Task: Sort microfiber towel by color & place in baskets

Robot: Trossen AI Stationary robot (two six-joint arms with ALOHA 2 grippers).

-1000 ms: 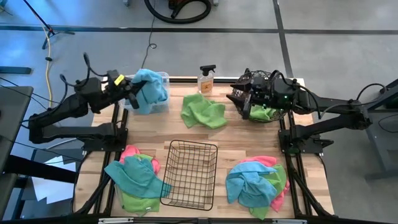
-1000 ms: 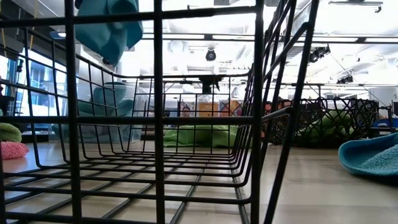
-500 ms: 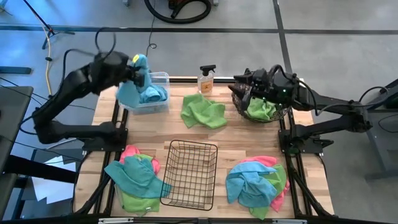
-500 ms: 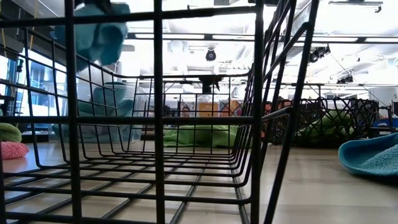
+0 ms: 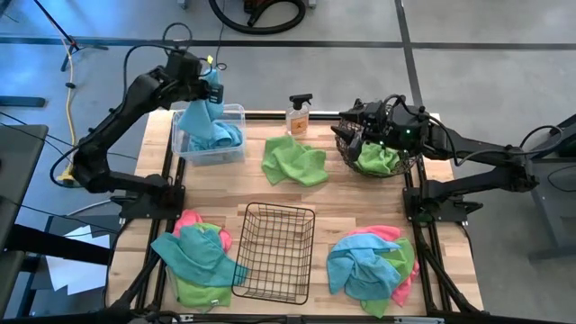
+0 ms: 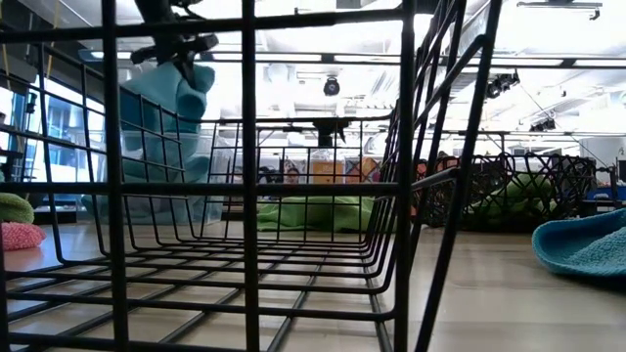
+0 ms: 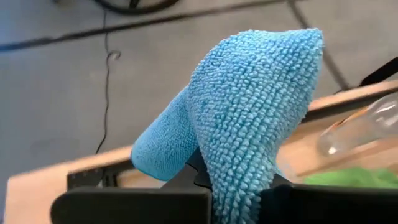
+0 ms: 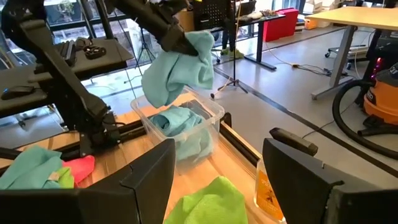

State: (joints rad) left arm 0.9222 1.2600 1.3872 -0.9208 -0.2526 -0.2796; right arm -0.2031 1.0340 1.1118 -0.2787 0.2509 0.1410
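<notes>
Left gripper: clamped on a teal towel, raised above the clear bin at the table's far left corner. The cloth hangs from the fingers, its lower end reaching down toward or onto the teal cloth already in the bin.
- Risk: judged moderate. If released while the gripper sits over the bin's far wall, the towel may drape over the rim or slide off the table edge just behind. Microfiber may also cling to the fingers on release.
- Room: table edge directly behind the gripper; open wood toward the table's middle.

Orange spray bottle: upright, to the right of the left gripper, between bin and round basket. It could tip if an arm sweeps across.

Loose green towel: on the wood just in front of the bottle, unsorted.

Black wire-grid basket: near edge, centre, nothing visible inside. Mixed piles at the near left and near right, well apart from both grippers.

Right gripper: fingers apart, holding nothing, hovering over the round woven-wire basket, which holds green cloth.
- Risk: an open finger could snag the basket's wire rim and drag the basket.
- Room: table's right edge close beside; clear path toward the near-right pile.
</notes>
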